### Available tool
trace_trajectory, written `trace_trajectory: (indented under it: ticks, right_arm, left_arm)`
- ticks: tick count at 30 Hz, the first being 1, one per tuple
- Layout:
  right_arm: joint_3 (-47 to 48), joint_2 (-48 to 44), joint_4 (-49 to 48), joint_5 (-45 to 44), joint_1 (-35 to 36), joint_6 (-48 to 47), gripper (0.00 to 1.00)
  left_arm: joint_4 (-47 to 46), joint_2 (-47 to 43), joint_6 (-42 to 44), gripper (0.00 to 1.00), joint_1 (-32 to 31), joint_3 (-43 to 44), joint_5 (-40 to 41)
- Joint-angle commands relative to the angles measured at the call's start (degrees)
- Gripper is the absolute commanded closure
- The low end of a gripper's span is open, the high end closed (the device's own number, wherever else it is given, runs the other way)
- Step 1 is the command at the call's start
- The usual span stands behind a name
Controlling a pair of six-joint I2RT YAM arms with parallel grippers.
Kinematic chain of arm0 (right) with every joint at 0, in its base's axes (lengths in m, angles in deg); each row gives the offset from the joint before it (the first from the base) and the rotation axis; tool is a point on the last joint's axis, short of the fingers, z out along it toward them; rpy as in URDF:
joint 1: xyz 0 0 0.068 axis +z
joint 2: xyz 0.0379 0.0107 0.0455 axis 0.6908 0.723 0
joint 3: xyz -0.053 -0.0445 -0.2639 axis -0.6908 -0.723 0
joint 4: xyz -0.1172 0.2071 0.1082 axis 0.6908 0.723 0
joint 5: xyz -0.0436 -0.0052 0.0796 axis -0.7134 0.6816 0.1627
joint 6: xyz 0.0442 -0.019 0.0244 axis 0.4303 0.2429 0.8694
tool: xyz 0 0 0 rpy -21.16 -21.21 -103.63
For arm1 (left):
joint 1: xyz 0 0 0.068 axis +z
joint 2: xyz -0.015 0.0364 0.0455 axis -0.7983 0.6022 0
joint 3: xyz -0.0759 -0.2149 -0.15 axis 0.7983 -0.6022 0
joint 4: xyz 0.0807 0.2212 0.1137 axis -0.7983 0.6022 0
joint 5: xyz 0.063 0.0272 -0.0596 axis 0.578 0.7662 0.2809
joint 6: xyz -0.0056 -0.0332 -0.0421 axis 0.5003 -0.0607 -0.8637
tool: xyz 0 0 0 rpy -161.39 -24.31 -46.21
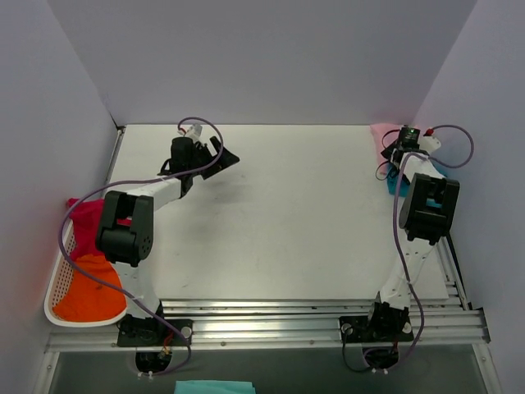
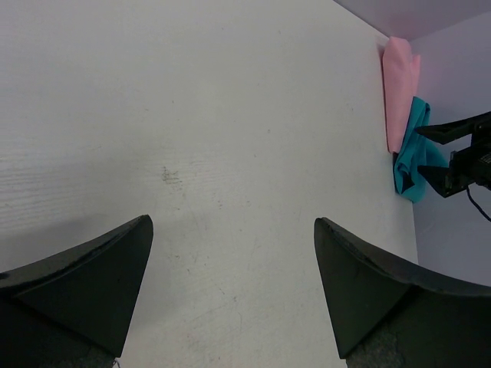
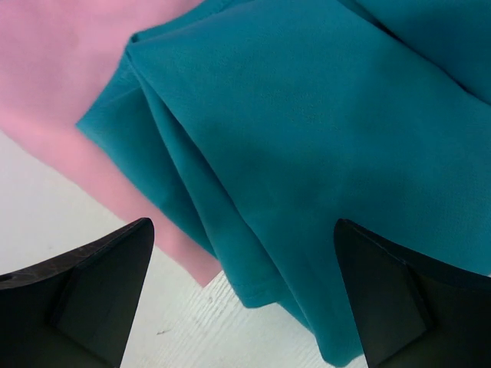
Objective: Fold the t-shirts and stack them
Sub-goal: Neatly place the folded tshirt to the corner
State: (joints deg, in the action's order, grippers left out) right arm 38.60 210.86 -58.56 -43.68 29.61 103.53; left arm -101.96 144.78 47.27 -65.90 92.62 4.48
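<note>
A teal t-shirt [image 3: 307, 138] lies crumpled on top of a pale pink t-shirt [image 3: 54, 77] at the table's far right corner. My right gripper [image 3: 245, 299] hovers open just above the teal shirt's edge and holds nothing. In the top view the right gripper [image 1: 394, 158] covers most of the teal shirt [image 1: 390, 185], and the pink shirt [image 1: 382, 135] shows behind it. My left gripper [image 1: 225, 156] is open and empty above the bare table at the far left; its wrist view shows the gripper [image 2: 234, 291], the pink shirt [image 2: 400, 84] and the teal shirt [image 2: 414, 149].
A white plastic basket [image 1: 56, 283] hangs off the table's left edge and holds a magenta-red t-shirt [image 1: 86, 215] and an orange t-shirt [image 1: 90, 295]. Grey walls close in the back and both sides. The white table [image 1: 287, 222] lies between the arms.
</note>
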Motion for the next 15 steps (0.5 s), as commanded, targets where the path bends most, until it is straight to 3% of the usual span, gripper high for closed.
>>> trace_trajectory:
  ticks: [1, 4, 6, 9, 10, 13, 15]
  right_arm:
    - [3.4, 2.6, 1.4, -2.7, 0.5, -0.3, 0.0]
    - [4.6, 3.9, 1.6, -3.0, 0.6, -0.1, 0.02]
    - [4.6, 4.0, 1.5, -3.2, 0.5, -0.1, 0.12]
    - [4.1, 3.5, 0.9, -3.3, 0.6, -0.2, 0.47]
    - [4.1, 3.4, 0.9, -3.3, 0.5, -0.4, 0.65]
    - [4.1, 3.0, 1.4, -3.7, 0.6, -0.4, 0.84]
    - [3.8, 2.3, 1.9, -4.4, 0.6, -0.2, 0.91]
  left_arm:
    - [-5.3, 0.8, -0.6, 0.05, 0.9, -0.5, -3.0]
    - [-6.5, 1.5, -1.0, 0.05, 1.2, -0.9, -3.6]
    - [-6.7, 1.9, -1.1, 0.05, 1.2, -0.8, -3.8]
    - [-7.3, 2.6, -1.3, 0.05, 1.5, -0.8, -4.2]
    - [-7.6, 3.1, -1.3, 0.05, 1.5, -0.8, -4.2]
    - [-8.2, 3.6, -1.7, 0.05, 1.6, -0.9, -4.6]
    - [-8.3, 3.7, -1.8, 0.05, 1.6, -0.8, -4.6]
